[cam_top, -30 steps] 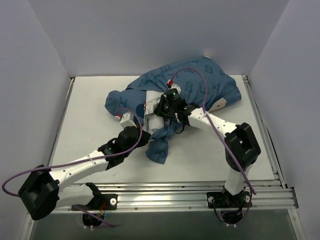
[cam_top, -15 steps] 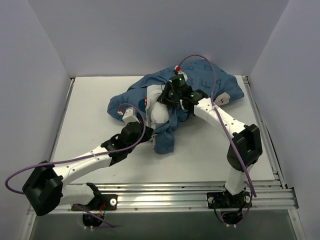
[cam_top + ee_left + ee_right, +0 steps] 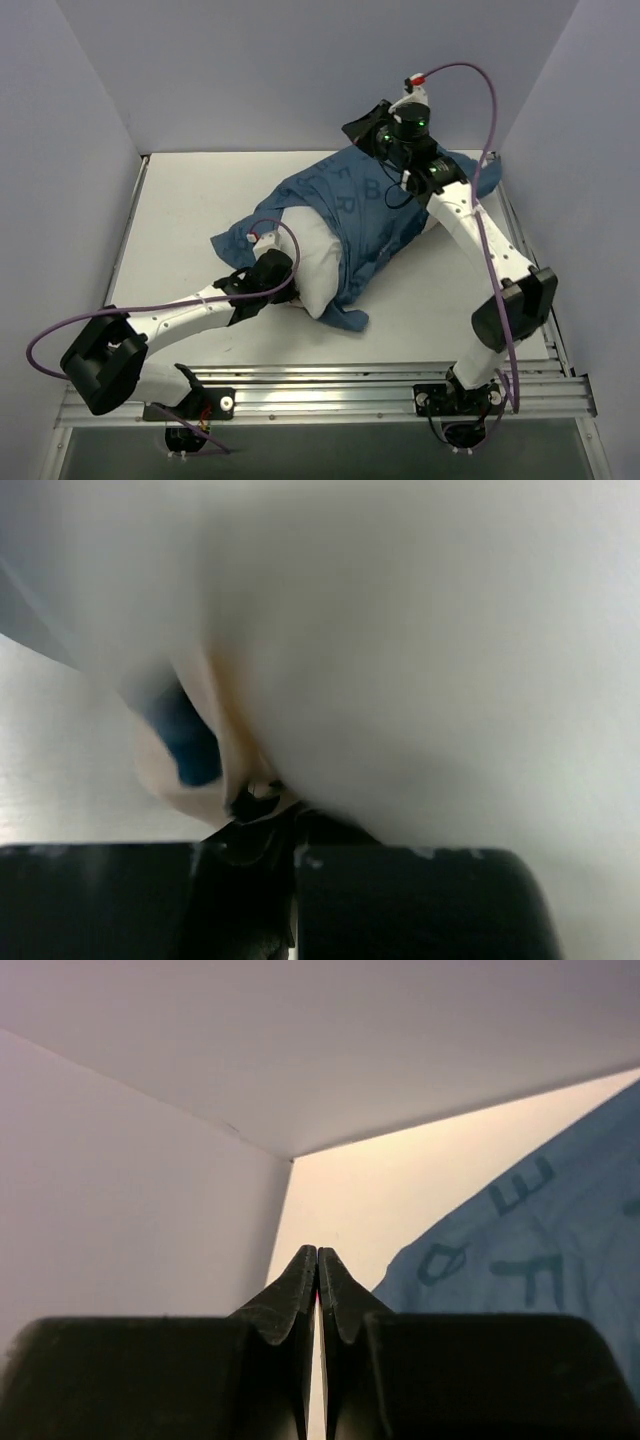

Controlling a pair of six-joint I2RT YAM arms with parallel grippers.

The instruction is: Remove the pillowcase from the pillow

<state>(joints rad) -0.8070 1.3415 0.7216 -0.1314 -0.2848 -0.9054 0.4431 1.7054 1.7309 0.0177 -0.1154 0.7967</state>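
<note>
While half out, pillow [image 3: 315,268] inside pillowcase [image 3: 362,212].

The pillowcase [image 3: 365,205] is soft matt blue cloth, creased and printed. The pillow [image 3: 312,262] is smooth, matt white fabric. The table [image 3: 190,210] looks pale and matt, and its front rail [image 3: 330,385] is brushed metal. The right gripper [image 3: 317,1255] is matt black plastic.

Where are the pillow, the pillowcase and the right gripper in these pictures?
pillow [image 3: 318,262], top view, on the bare white end outside the pillowcase.
pillowcase [image 3: 365,205], top view, on its lettered blue middle.
right gripper [image 3: 317,1252], right wrist view, where its shut fingertips meet.
</note>
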